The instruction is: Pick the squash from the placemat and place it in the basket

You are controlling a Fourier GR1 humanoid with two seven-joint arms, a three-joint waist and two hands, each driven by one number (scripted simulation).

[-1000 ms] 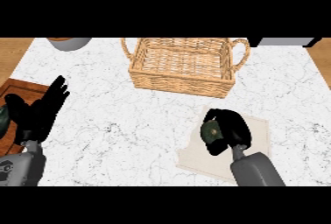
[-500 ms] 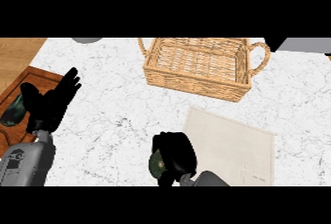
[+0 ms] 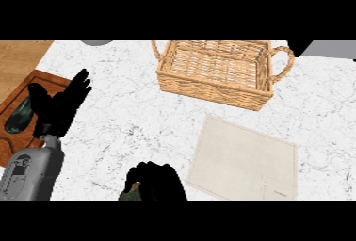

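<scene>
Head view shows the right robot hand curled round the squash, off the placemat; carrying is underway, next up to the basket. Left robot hand rests spread.

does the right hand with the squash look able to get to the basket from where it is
Probably yes. The right hand, curled round the squash, is low in the view; bare counter lies between it and the open-topped basket, with nothing in the way.

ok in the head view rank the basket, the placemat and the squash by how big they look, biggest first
1. Basket and placemat: they look about alike, so I won't rank them.
2. Squash: smallest by far, though only a sliver shows, since the right hand curls round it at the lower edge.
</scene>
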